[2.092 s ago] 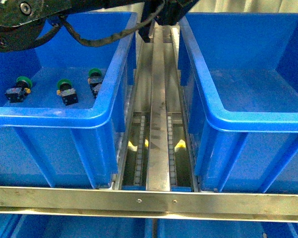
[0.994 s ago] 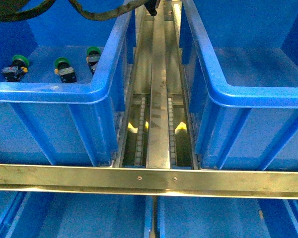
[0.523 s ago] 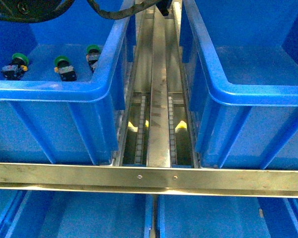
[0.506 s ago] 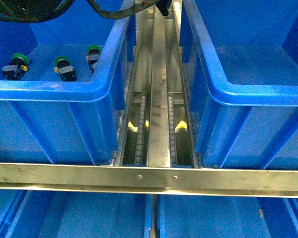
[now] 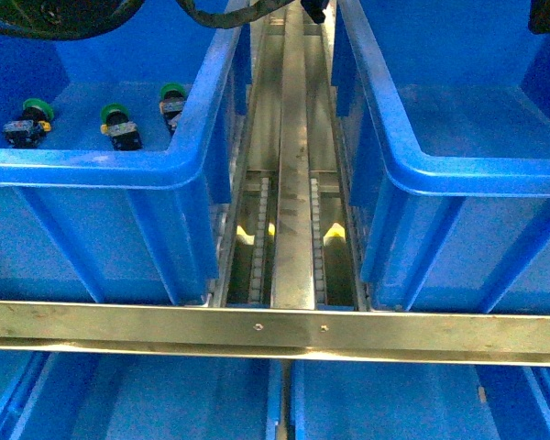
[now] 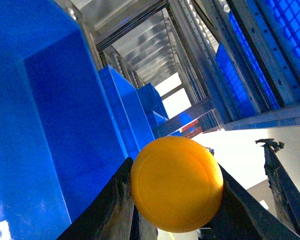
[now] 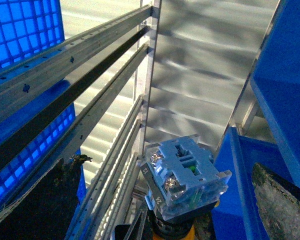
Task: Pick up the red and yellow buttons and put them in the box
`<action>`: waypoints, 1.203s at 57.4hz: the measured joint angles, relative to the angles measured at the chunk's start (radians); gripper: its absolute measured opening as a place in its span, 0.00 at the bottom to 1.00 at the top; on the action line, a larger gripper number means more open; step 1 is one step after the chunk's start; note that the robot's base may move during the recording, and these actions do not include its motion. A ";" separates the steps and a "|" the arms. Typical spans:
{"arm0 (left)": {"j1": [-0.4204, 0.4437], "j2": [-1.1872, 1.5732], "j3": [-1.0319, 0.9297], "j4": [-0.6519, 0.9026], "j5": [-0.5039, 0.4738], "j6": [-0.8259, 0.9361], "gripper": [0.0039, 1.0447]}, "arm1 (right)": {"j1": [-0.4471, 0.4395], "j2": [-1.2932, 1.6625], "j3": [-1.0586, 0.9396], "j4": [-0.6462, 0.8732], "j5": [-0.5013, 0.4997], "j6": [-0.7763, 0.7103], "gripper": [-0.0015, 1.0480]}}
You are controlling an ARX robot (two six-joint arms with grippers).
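While the left pincer (image 6: pixel 176 216) clamps the yellow button (image 6: pixel 176 180), the back of the same switch (image 7: pixel 185 184) sits inside the right pincer (image 7: pixel 162 215); whether it is gripped, I cannot tell.

In the front view you have three green-capped switches (image 5: pixel 119 126), all lying in one bin. You can count four blue bins: an upper left bin (image 5: pixel 202 110), an upper right bin (image 5: pixel 394 137), and parts of a lower left bin (image 5: pixel 165 403) and a lower right bin (image 5: pixel 394 403) under the frame. There is one steel crossbar (image 5: pixel 119 325) with two screws (image 5: pixel 258 326). There is also one centre rail (image 5: pixel 293 183) flanked by two roller strips (image 5: pixel 257 247). Your left wrist view shows one yellow-capped button (image 6: pixel 176 184). Your right wrist view shows one switch body (image 7: pixel 185 182) seen from behind, with its cap hidden.
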 joint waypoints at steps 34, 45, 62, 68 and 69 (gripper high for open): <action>-0.021 -0.018 -0.045 -0.011 -0.021 -0.002 0.32 | -0.010 0.007 0.007 -0.006 0.003 -0.006 0.56; -0.027 -0.022 -0.044 -0.023 -0.022 -0.007 0.31 | -0.018 -0.011 -0.008 -0.019 0.002 -0.008 0.39; -0.032 -0.021 -0.024 -0.027 -0.056 0.014 0.50 | -0.046 -0.037 -0.014 -0.037 -0.017 -0.025 0.38; -0.024 -0.020 -0.014 -0.032 -0.076 0.045 0.69 | -0.058 -0.037 -0.018 -0.036 -0.015 -0.028 0.38; -0.023 -0.020 -0.012 -0.032 -0.077 0.048 0.71 | -0.058 -0.037 -0.019 -0.035 -0.015 -0.028 0.38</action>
